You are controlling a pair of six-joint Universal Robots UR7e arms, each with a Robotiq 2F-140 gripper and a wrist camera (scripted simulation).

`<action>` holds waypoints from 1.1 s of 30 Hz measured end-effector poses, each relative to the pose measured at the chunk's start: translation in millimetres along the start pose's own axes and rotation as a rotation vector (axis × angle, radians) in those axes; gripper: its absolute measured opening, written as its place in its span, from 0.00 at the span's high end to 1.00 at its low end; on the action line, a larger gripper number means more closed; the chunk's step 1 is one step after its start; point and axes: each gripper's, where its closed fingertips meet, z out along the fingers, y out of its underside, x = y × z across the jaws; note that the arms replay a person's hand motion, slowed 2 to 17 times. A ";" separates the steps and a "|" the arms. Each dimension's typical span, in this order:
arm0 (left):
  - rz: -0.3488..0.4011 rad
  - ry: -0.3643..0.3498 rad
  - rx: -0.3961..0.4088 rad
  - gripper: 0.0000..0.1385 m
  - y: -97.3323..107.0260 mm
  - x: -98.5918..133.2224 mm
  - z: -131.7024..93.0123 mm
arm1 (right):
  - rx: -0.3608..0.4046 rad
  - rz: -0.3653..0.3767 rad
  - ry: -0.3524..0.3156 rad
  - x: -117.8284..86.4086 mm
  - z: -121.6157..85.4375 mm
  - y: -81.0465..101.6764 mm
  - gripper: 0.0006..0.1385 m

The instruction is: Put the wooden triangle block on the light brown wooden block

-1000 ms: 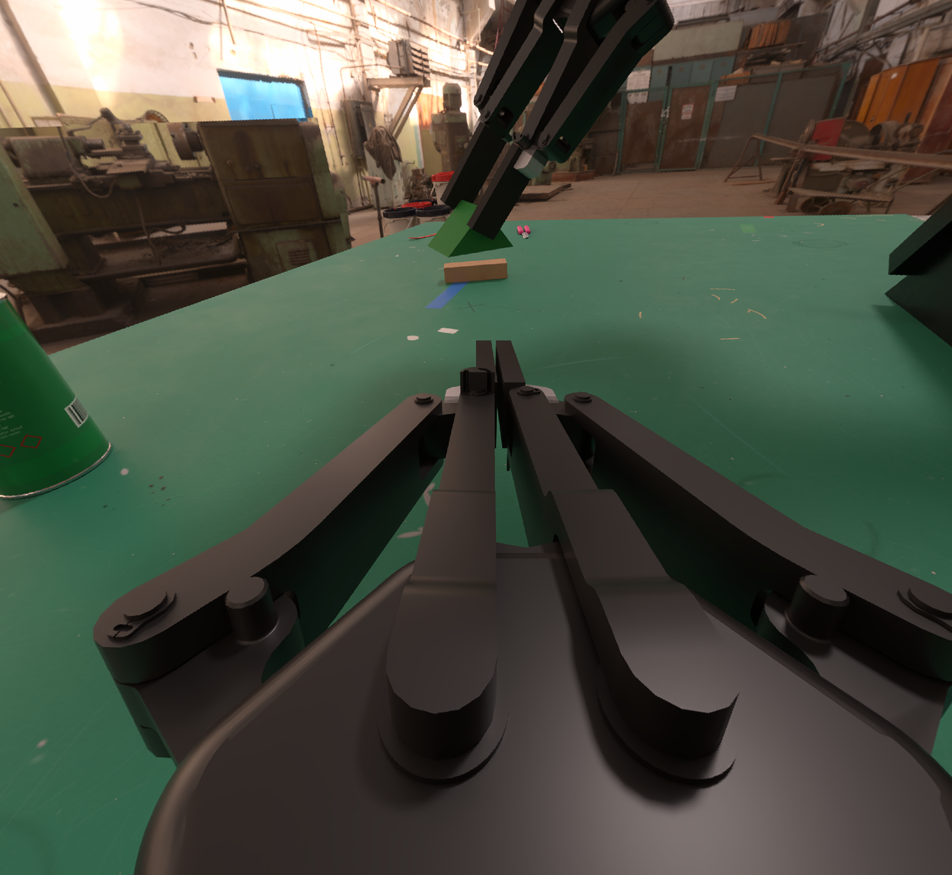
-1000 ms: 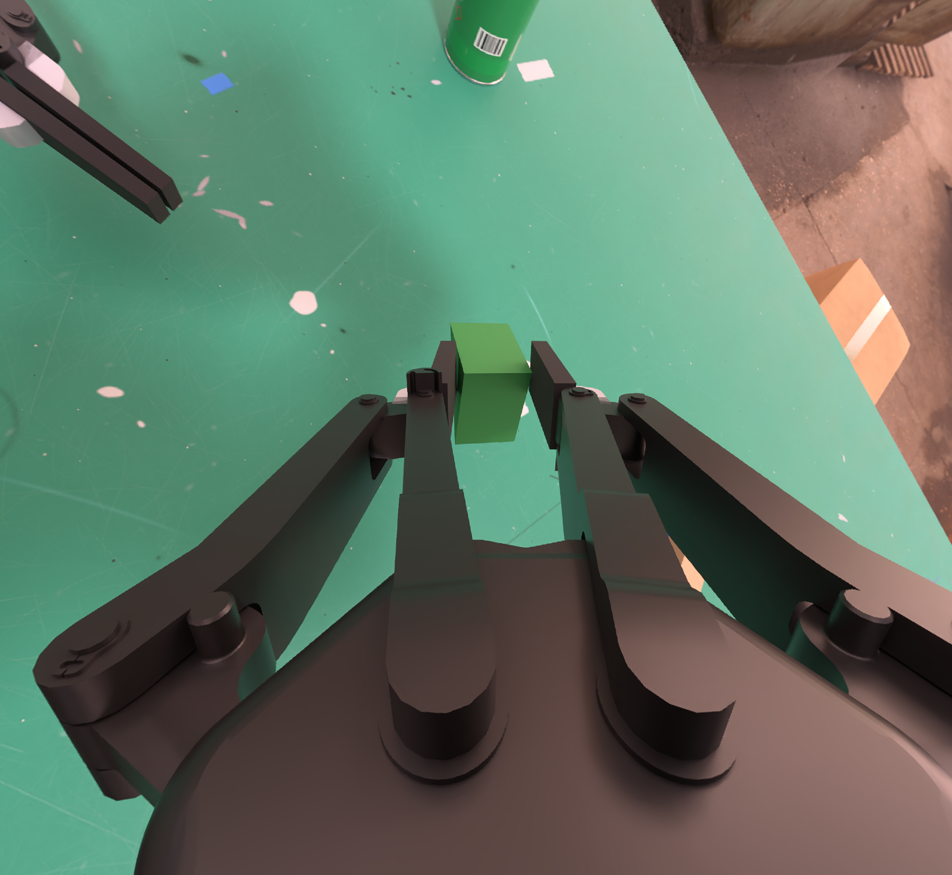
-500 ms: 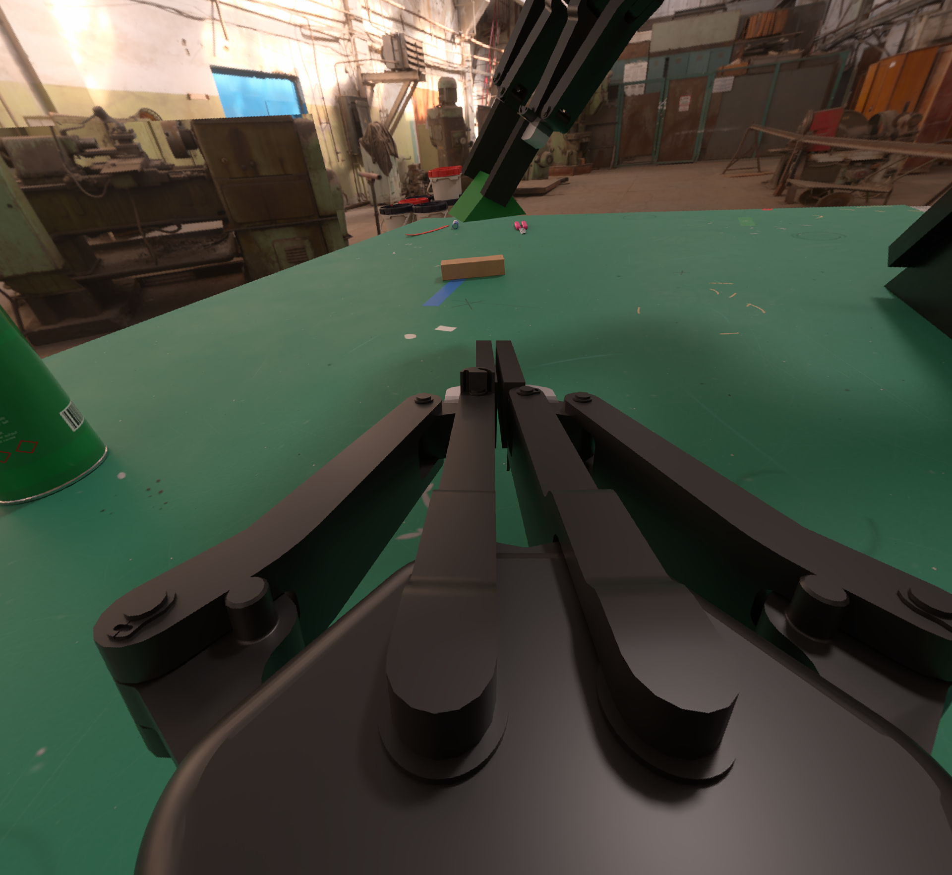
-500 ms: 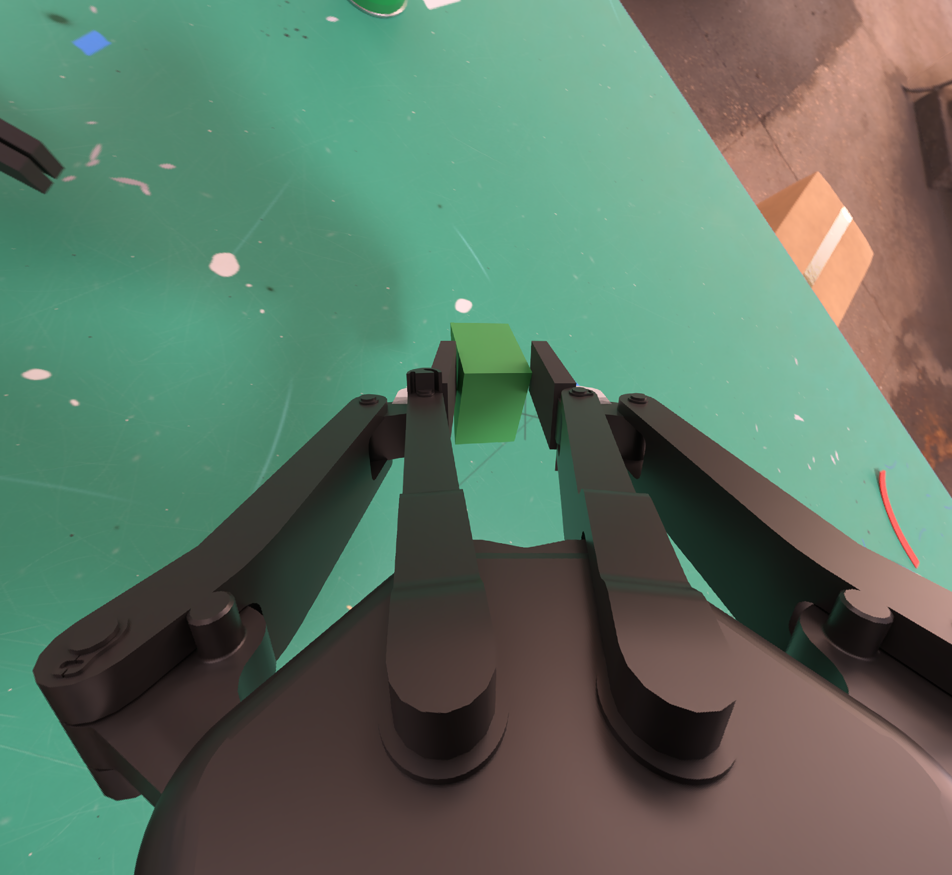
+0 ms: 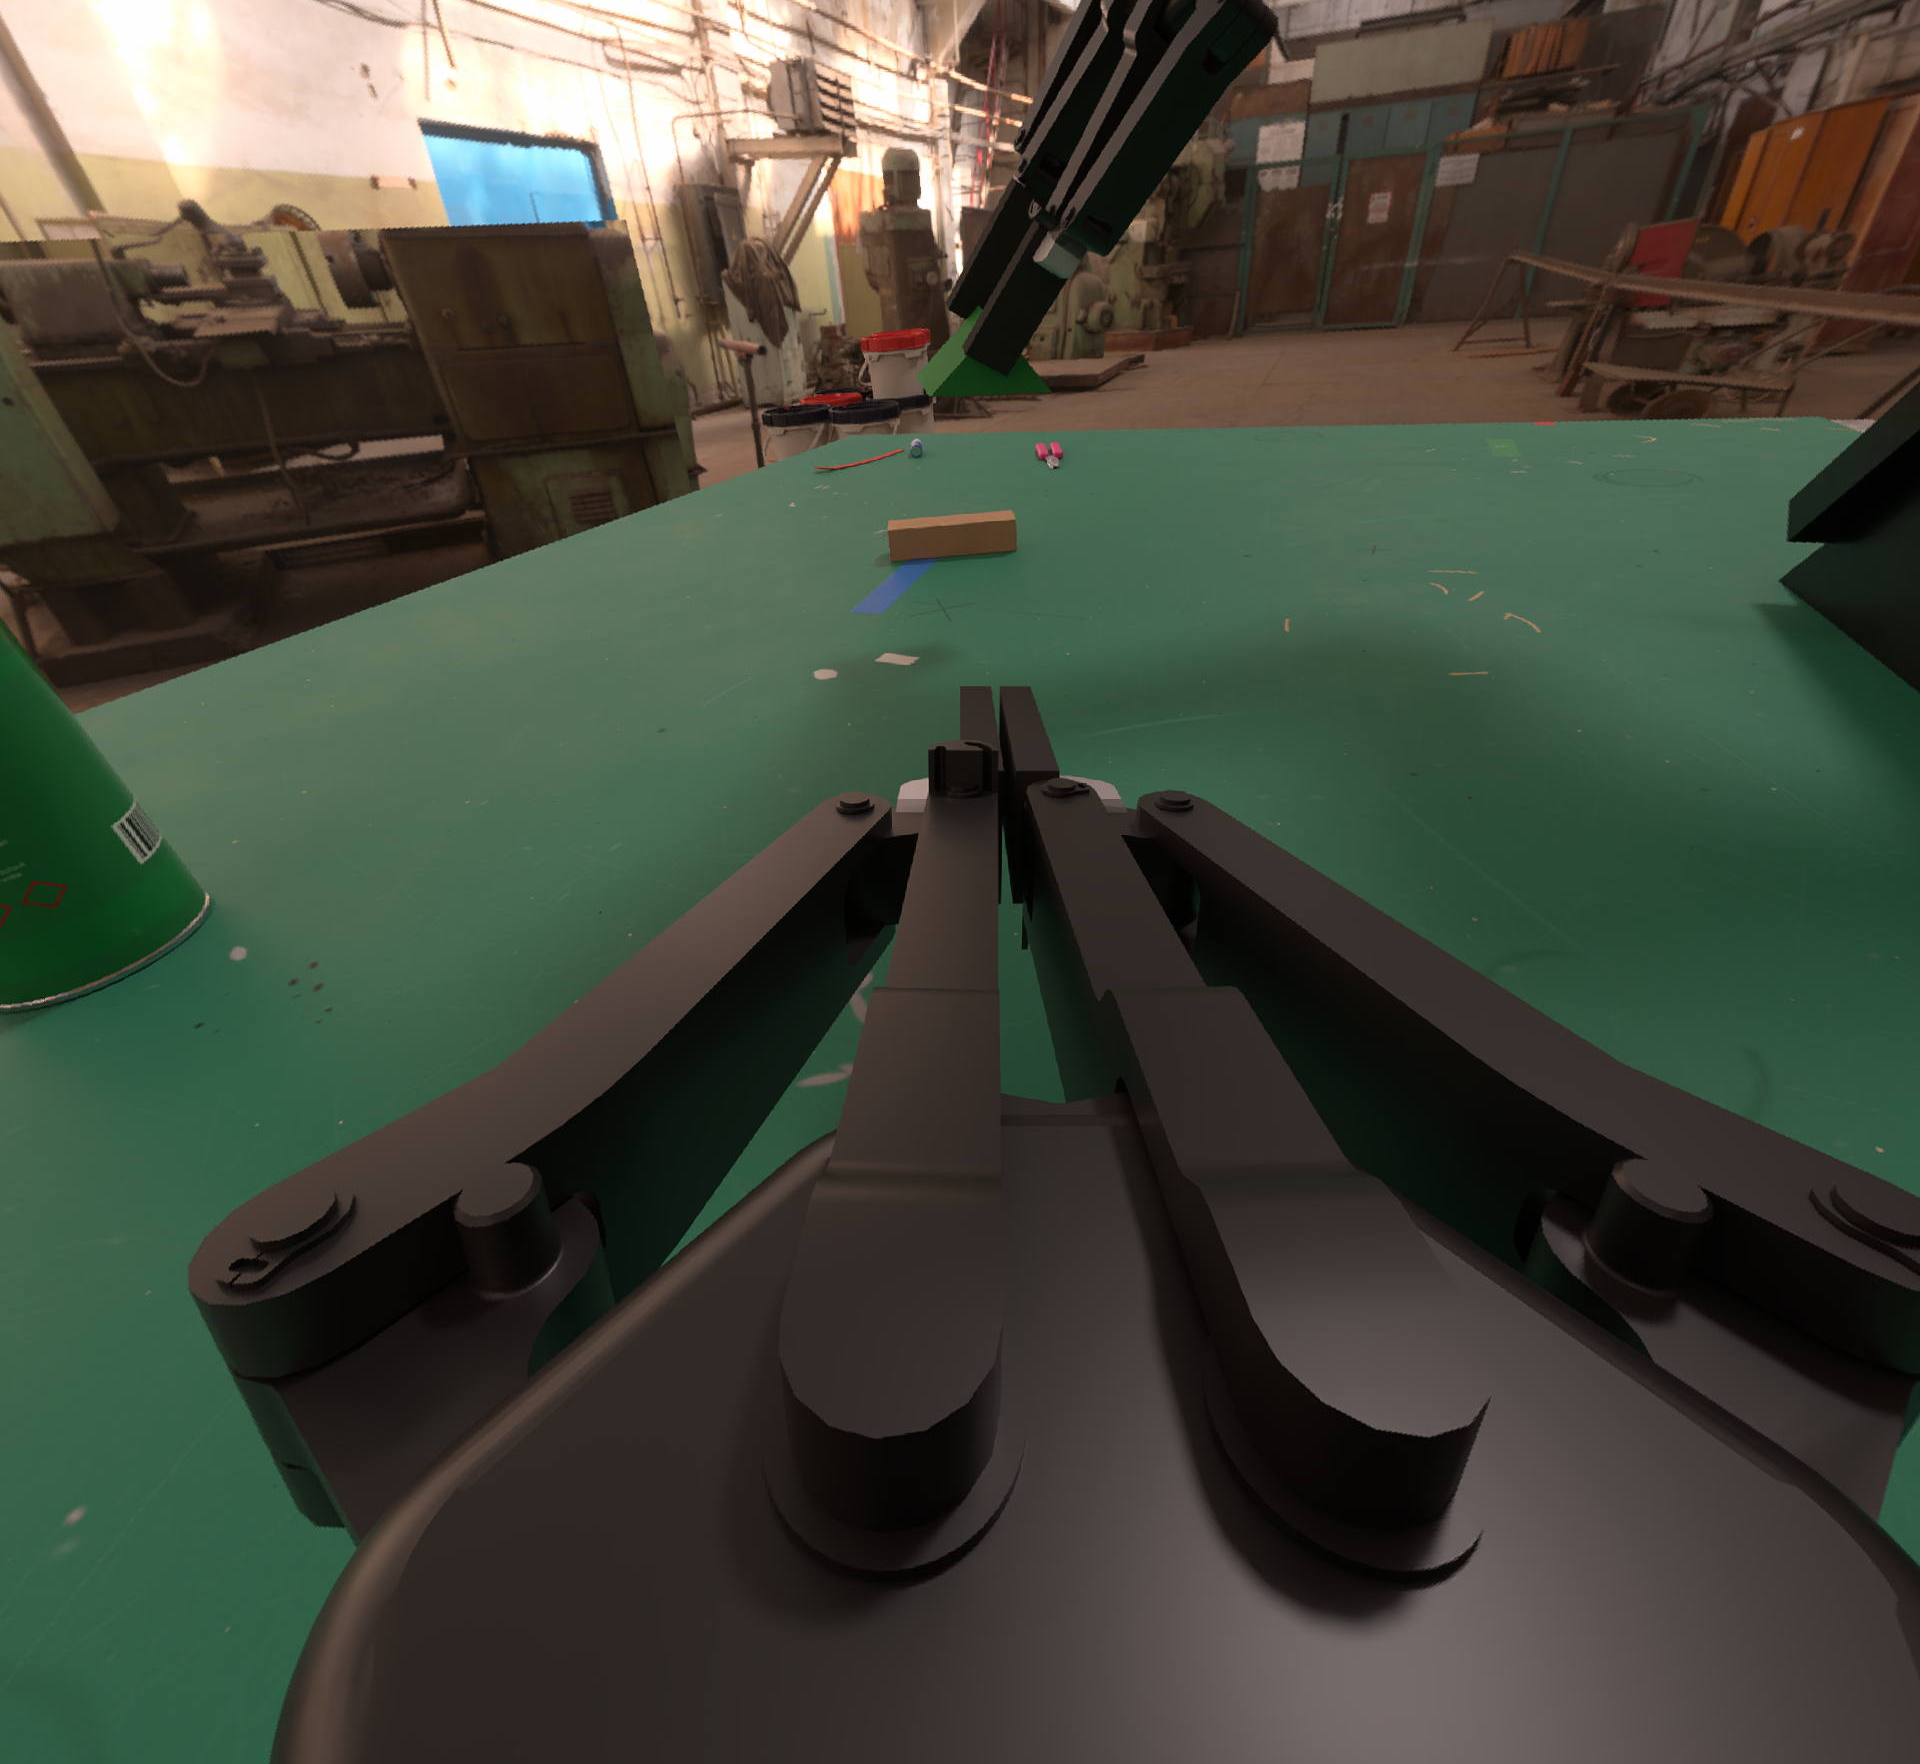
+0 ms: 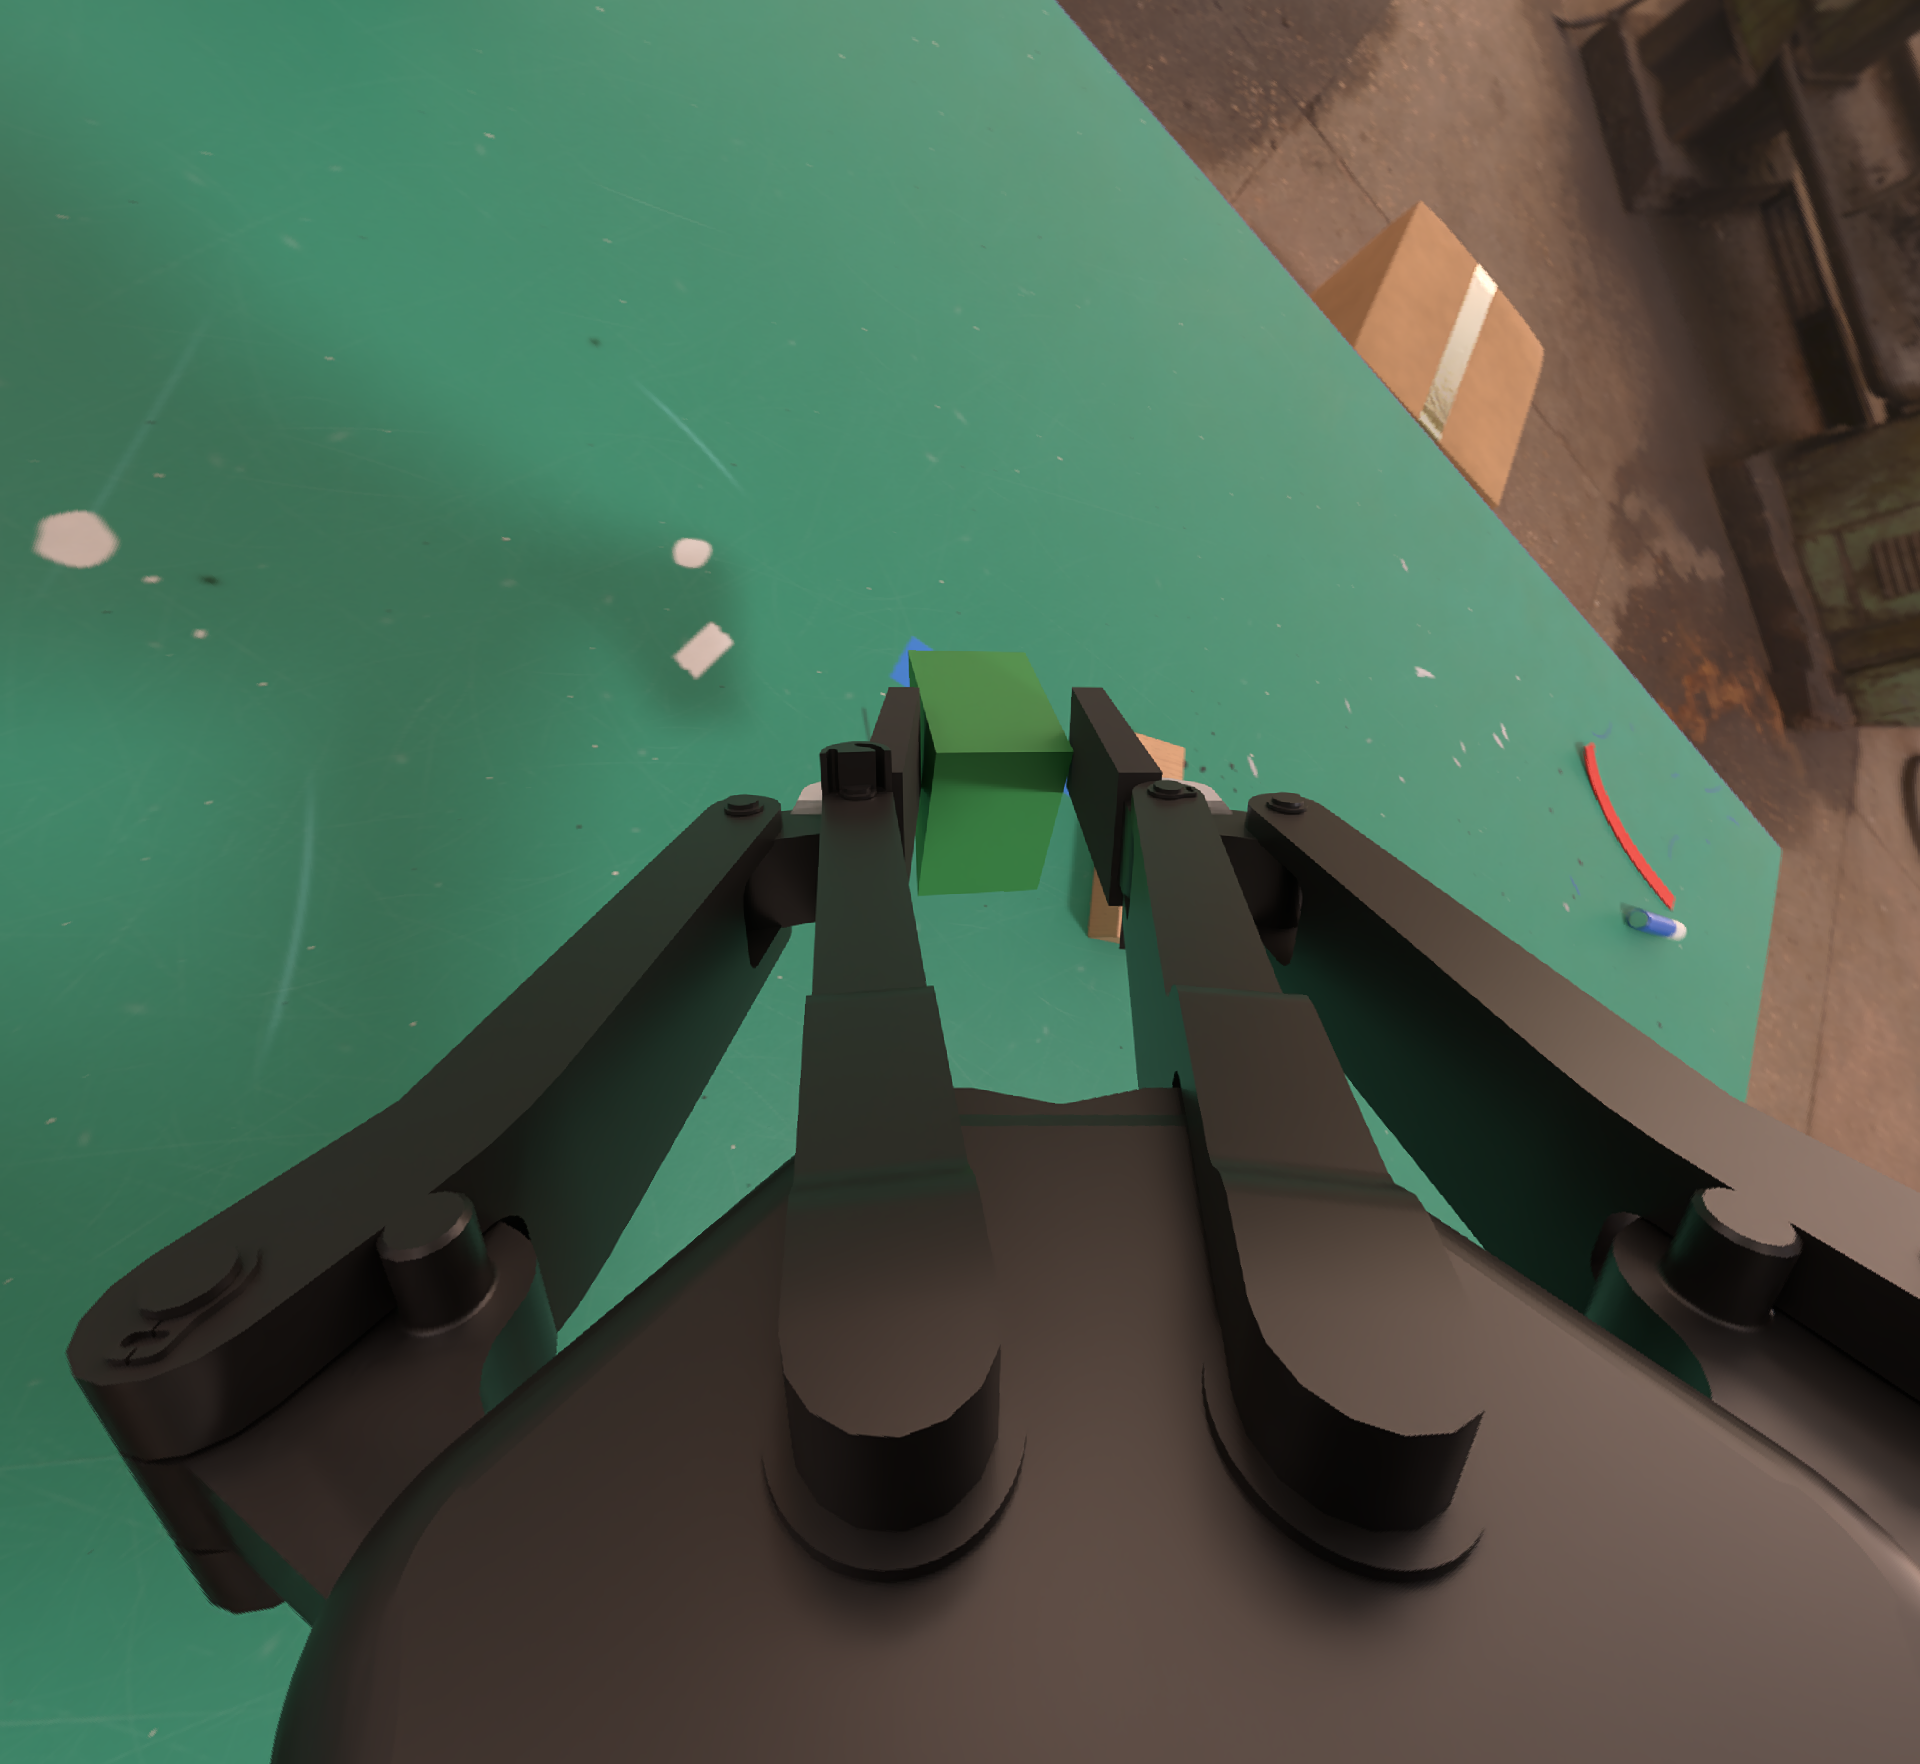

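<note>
Your right claw point(image 6: 995, 746) is pinching the green triangle block point(image 6: 987, 769) and holds it in the air, clear of the green table point(image 6: 520, 312). The light brown block point(image 5: 951, 535) lies flat on the table near the far edge as your left camera sees it, beside a blue strip point(image 5: 891, 588). From the right camera it peeks out just beyond the right finger. Your left claw point(image 5: 995, 712) is pressed together, empty, low over the table's middle. Picking up looks done; lining up, lowering and letting go remain.
</note>
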 end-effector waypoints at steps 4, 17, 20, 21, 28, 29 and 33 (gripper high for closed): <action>-0.002 0.000 -0.001 0.98 0.1 -0.2 0.1 | -0.021 0.035 0.039 18.4 6.4 7.9 0.72; 0.000 -0.005 -0.001 0.98 0.1 -0.5 0.0 | -0.108 0.098 0.112 62.6 39.2 36.8 0.72; 0.002 -0.006 -0.001 0.98 0.1 -0.3 0.0 | -0.128 0.103 0.113 68.4 48.2 43.4 0.72; 0.002 -0.006 -0.002 0.98 0.2 -0.2 0.0 | -0.134 0.104 0.112 69.9 51.1 45.5 0.72; 0.006 -0.004 -0.006 0.98 0.6 0.7 0.3 | -0.175 0.111 0.094 77.8 71.1 59.2 0.72; 0.007 -0.004 -0.007 0.98 0.7 0.8 0.4 | -0.180 0.113 0.092 78.8 73.7 60.9 0.72; 0.010 -0.003 -0.010 0.98 1.0 1.2 0.7 | -0.202 0.119 0.087 82.9 83.1 67.3 0.72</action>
